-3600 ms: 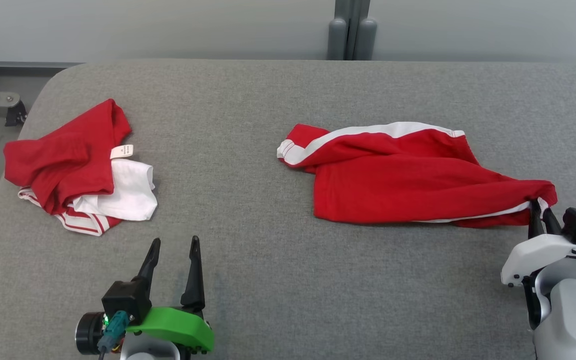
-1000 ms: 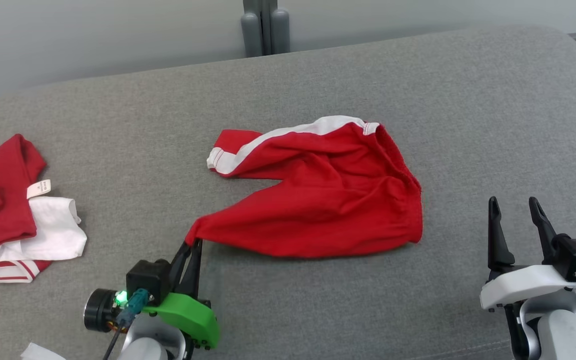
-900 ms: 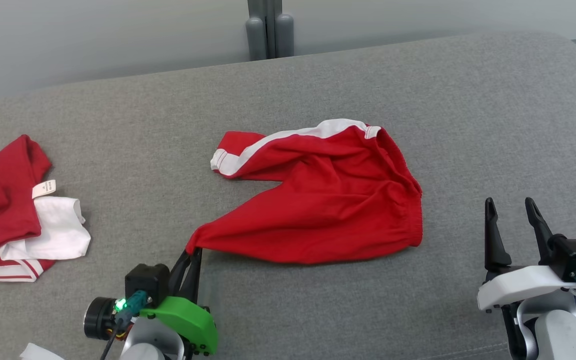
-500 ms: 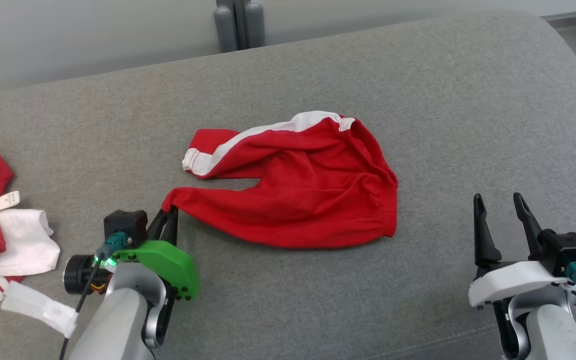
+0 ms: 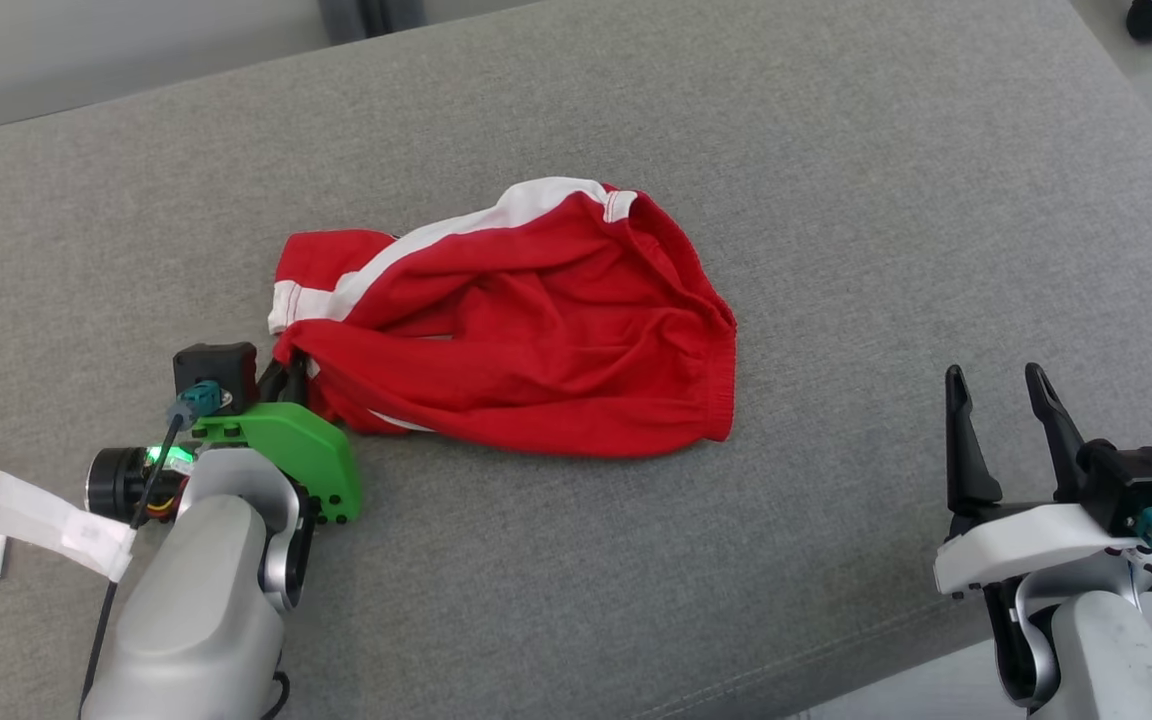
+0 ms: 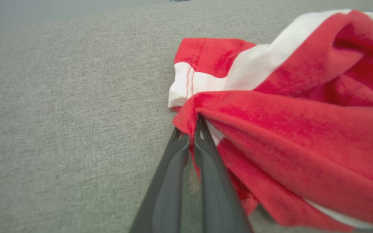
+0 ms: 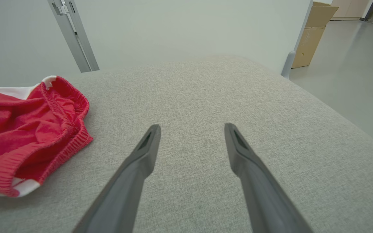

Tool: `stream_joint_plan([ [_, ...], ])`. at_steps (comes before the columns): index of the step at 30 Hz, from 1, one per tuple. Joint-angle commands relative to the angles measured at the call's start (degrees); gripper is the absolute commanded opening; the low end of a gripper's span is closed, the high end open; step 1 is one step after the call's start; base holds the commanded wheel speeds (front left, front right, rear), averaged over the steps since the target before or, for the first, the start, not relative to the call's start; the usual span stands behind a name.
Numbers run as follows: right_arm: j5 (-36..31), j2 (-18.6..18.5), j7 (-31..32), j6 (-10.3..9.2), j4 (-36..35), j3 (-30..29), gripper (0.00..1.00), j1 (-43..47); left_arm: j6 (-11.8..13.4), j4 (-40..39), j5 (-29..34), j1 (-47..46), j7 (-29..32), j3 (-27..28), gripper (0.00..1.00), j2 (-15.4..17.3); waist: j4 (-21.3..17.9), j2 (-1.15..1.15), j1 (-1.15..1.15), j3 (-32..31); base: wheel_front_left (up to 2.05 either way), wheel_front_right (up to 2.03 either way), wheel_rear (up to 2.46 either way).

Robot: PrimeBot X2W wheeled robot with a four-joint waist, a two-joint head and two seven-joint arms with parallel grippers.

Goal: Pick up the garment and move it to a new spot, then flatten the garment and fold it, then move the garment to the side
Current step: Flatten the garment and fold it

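Garment (image 5: pixel 536 340): red shorts with a white side stripe, lying crumpled on the grey table (image 5: pixel 886 180), about mid-table. The waistband (image 5: pixel 724 350) faces the right arm's side. Both leg ends point toward the left arm.

Left gripper (image 6: pixel 189 127): jaws closed tight on a small pinch of red cloth at one leg's hem. The pinch sits just beside the other leg's white cuff (image 6: pixel 181 92). The held leg runs out from the body of the shorts to the grip, beside the other leg, and the cloth is not taut. Cannot tell whether one layer or two is caught.

Judgement: a hem corner is the sensible hold. It gives command of that leg's end, so the leg can be drawn out and laid straight.

Right gripper (image 5: pixel 994 375): jaws spread wide, nothing held, over the table near its front edge, well apart from the waistband.

Judgement: it is probably parked clear so it does not snag the cloth while the left arm works. It is on the waistband side, well placed to take the opposite end.

Stage (judgement): flattening is in hand but not done. There are creases across the seat and the legs overlap. Fold not begun.

Risk (judgement): pulling on one corner alone may drag the whole garment rather than spread it. The waistband likely needs anchoring.
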Motion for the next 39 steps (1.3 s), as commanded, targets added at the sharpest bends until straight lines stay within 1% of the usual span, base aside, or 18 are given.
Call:
stream_joint_plan([
  [1,0.24,-0.09,-0.20,-0.07,-0.12,-0.04,1.00,-0.89,0.35,0.78,0.69,-1.29,-0.58,0.02,0.27,-0.13,-0.49,0.00,0.00,0.77,0.00,0.00,0.00],
  [2,0.32,-0.09,-0.20,-0.07,-0.06,0.05,1.00,-1.08,0.35,1.44,0.72,-1.72,-1.15,-0.02,0.44,-0.31,-0.32,0.00,0.00,0.83,0.00,0.00,0.00],
  [3,0.29,-0.09,-0.20,-0.07,-0.04,0.06,1.00,-1.17,0.21,1.88,0.74,-2.02,-1.67,-0.10,0.85,-0.45,-0.12,0.00,0.00,0.81,0.00,0.00,0.00],
  [4,0.24,-0.10,-0.20,-0.06,-0.04,0.11,1.00,-1.17,0.02,2.34,0.71,-2.28,-2.27,-0.15,1.00,-0.62,0.17,0.00,0.00,0.74,0.00,0.00,0.00],
  [9,-0.30,-0.11,-0.20,-0.07,-0.10,-0.28,1.00,-0.98,-0.63,3.47,0.71,-2.87,-5.42,-0.67,1.00,-1.45,1.96,0.00,0.00,-0.30,0.00,0.00,0.00],
  [13,-1.02,-0.10,-0.20,-0.07,-0.39,-0.51,1.00,-0.45,-1.17,2.91,0.47,-1.84,-7.29,-1.12,1.00,-1.95,3.84,0.00,0.00,-1.74,0.00,0.00,0.00],
  [18,-0.93,-0.08,-0.20,-0.06,-1.42,2.14,1.00,0.41,-1.37,0.58,0.03,0.97,-8.72,-1.50,1.00,-2.34,6.46,0.00,0.00,-4.00,0.00,0.00,0.00],
  [28,-1.99,-0.10,-0.20,-0.07,0.00,11.19,1.00,1.11,-0.17,-5.88,-1.48,9.11,-9.86,-1.56,1.00,-3.01,12.19,0.00,0.00,-6.86,0.00,0.00,0.00],
  [32,-3.08,-0.08,-0.20,-0.06,2.21,16.82,1.00,-0.27,0.51,-8.87,-2.21,12.22,-10.37,-1.10,1.00,-3.22,13.93,0.00,0.00,-6.97,0.00,0.00,0.00],
  [34,-4.41,-0.17,-0.20,-0.07,3.79,19.72,1.00,-1.29,0.54,-10.72,-2.74,13.63,-10.40,-0.80,1.00,-3.51,14.85,0.00,0.00,-6.93,0.00,0.00,0.00],
  [39,-12.02,-0.49,-0.20,-0.07,10.60,25.78,1.00,-4.40,1.38,-16.06,-2.79,16.67,-10.75,-0.57,1.00,-4.14,17.50,0.00,0.00,-6.37,0.00,0.00,0.00],
])
